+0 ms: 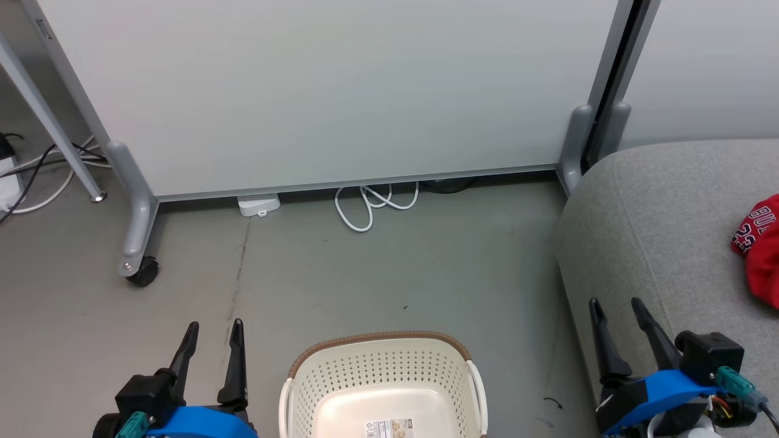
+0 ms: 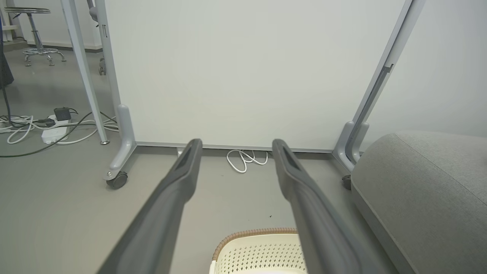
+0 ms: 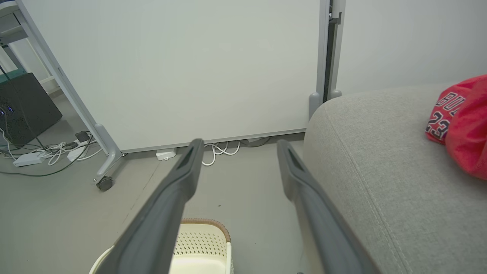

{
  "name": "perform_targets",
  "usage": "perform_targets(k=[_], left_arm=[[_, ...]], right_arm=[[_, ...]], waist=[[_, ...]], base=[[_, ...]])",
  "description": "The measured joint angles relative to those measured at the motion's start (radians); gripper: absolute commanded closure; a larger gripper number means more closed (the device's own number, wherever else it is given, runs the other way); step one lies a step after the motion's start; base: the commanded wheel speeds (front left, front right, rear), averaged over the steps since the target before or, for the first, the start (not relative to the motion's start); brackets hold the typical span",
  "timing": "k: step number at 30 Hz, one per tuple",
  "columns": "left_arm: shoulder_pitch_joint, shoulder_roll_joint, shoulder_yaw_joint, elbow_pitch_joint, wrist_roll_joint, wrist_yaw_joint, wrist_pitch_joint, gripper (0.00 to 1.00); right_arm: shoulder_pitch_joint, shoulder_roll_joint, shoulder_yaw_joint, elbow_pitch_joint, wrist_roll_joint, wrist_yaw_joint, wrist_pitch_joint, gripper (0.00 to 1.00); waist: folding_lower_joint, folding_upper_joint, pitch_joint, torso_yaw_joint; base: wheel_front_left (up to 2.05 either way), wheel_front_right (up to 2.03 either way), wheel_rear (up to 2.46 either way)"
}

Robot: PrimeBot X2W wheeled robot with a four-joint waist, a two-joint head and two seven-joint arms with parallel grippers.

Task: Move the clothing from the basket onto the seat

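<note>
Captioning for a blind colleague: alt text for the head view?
Red clothing lies on the grey seat at the right edge. The cream basket on the floor shows no clothing inside; the left gripper and right gripper flank it, jaws open, empty.

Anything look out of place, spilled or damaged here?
Nothing stands out. The basket sits upright on the floor, with no garments in the part that shows, and the red clothing lies bunched on the seat.

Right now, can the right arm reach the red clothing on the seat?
Probably yes: the open right tool hangs over the seat, with only bare cushion between it and the clothing.
</note>
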Motion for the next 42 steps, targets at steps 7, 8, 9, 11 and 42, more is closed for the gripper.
perform_targets(k=[7,8,9,11,42], left_arm=[[0.011,-0.005,0.001,0.013,-0.001,0.000,0.003,1.00],[0.019,-0.007,0.001,0.023,-0.002,0.000,0.004,1.00],[0.027,-0.010,0.001,0.031,-0.002,0.000,0.005,1.00],[0.042,-0.016,0.001,0.050,-0.002,0.000,0.005,1.00],[0.027,-0.034,0.070,-0.005,-0.490,0.000,0.142,1.00]], right_arm=[[0.005,0.002,0.006,0.024,0.000,0.000,0.002,1.00],[0.009,0.002,0.006,0.033,0.000,0.000,0.003,1.00],[0.014,0.003,0.006,0.044,0.000,0.000,0.004,1.00],[0.023,0.005,0.006,0.062,0.002,0.000,0.005,1.00],[0.029,0.007,-0.018,0.024,0.517,0.000,0.100,1.00]], waist=[[0.0000,0.0000,0.000,-0.002],[0.0000,0.0000,0.000,-0.002],[0.0000,0.0000,0.000,-0.002],[0.0000,0.0000,0.000,-0.002],[0.0000,0.0000,0.002,-0.013]], base=[[0.00,0.00,0.00],[0.00,0.00,0.00],[0.00,0.00,0.00],[0.00,0.00,0.00],[0.00,0.00,0.00]])
